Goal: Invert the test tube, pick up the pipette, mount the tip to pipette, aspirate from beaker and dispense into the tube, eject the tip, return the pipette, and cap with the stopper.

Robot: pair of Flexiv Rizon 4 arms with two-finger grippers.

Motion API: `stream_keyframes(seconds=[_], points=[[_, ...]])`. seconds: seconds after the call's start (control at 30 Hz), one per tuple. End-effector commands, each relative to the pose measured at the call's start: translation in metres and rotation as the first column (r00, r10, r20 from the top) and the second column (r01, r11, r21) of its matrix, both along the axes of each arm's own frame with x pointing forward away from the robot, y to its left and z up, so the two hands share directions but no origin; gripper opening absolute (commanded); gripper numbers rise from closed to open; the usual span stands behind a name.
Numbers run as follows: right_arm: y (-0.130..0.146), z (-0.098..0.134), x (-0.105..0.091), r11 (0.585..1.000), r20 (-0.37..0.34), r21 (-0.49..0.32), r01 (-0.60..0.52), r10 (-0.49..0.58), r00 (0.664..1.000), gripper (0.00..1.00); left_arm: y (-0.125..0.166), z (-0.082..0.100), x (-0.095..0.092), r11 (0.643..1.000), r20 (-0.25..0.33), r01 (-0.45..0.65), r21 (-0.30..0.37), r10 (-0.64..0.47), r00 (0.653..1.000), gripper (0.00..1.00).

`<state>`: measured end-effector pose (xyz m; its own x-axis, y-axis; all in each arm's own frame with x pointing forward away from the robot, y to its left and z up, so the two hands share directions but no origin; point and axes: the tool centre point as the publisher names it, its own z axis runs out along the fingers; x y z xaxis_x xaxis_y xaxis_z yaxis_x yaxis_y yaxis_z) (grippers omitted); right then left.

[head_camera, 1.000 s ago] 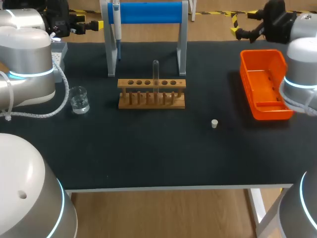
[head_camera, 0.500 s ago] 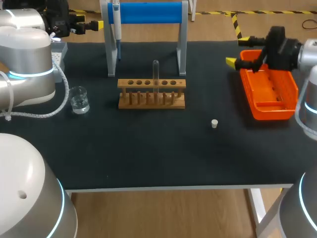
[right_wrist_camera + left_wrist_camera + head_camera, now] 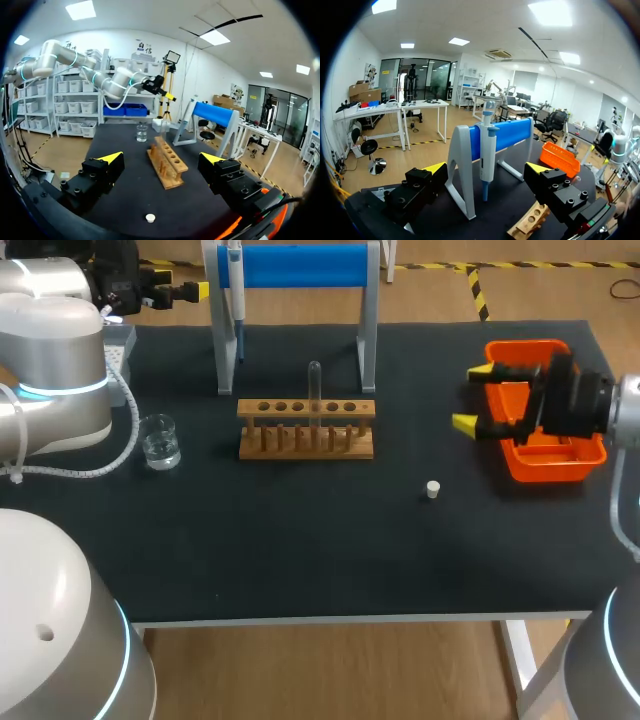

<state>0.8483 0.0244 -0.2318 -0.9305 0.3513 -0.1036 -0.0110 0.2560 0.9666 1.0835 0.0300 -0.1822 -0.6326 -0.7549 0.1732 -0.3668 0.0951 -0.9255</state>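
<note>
Right gripper spread wide at the edge of the orange plastic tray; black tabletop runs ahead to the round stopper and wooden rack. Left gripper gapes, pipette hanging ahead.

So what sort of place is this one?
Probably a mock chemistry bench: a wooden rack holding a test tube, a pipette hung on a blue stand, a beaker of clear liquid.
</note>
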Motion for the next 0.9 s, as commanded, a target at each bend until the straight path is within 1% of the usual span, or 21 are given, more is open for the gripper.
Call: stream_keyframes(seconds=[0.03, 0.07, 0.1, 0.53, 0.57, 0.6, 0.77, 0.8, 0.83, 0.9], points=[[0.009, -0.009, -0.011, 1.000, 0.007, -0.020, -0.009, 0.009, 1.000, 1.00, 0.000, 0.000, 0.000, 1.000, 0.000, 0.000, 0.000, 0.000, 1.000, 1.00], [0.011, -0.010, -0.013, 0.999, 0.026, -0.041, 0.000, 0.002, 1.000, 1.00, 0.000, 0.000, 0.000, 1.000, 0.000, 0.000, 0.000, 0.000, 1.000, 1.00], [0.013, -0.011, -0.014, 0.999, 0.032, -0.042, -0.011, 0.012, 0.999, 1.00, 0.000, 0.000, 0.000, 1.000, 0.000, 0.000, 0.000, 0.000, 1.000, 1.00], [0.013, -0.011, -0.014, 0.999, 0.032, -0.042, -0.011, 0.012, 0.999, 1.00, 0.000, 0.000, 0.000, 1.000, 0.000, 0.000, 0.000, 0.000, 1.000, 1.00], [0.013, -0.011, -0.014, 0.999, 0.032, -0.042, -0.011, 0.012, 0.999, 1.00, -0.004, 0.001, -0.010, 1.000, 0.006, 0.007, 0.008, -0.008, 1.000, 1.00], [0.013, -0.011, -0.014, 0.999, 0.032, -0.042, -0.011, 0.012, 0.999, 1.00, -0.005, 0.000, -0.016, 1.000, 0.007, 0.007, 0.014, -0.007, 1.000, 1.00], [0.013, -0.011, -0.014, 0.999, 0.032, -0.042, -0.011, 0.012, 0.999, 1.00, -0.018, -0.002, -0.072, 1.000, 0.063, 0.019, 0.015, -0.020, 0.998, 1.00], [0.013, -0.011, -0.014, 0.999, 0.032, -0.042, -0.011, 0.012, 0.999, 1.00, -0.021, -0.003, -0.080, 1.000, 0.069, 0.023, 0.019, -0.024, 0.997, 1.00], [0.013, -0.011, -0.014, 0.999, 0.032, -0.042, -0.011, 0.012, 0.999, 1.00, -0.026, -0.004, -0.094, 0.999, 0.084, 0.031, 0.023, -0.033, 0.996, 1.00], [0.013, -0.011, -0.014, 0.999, 0.032, -0.042, -0.011, 0.012, 0.999, 1.00, -0.034, -0.006, -0.115, 0.998, 0.097, 0.055, 0.039, -0.059, 0.994, 1.00]])
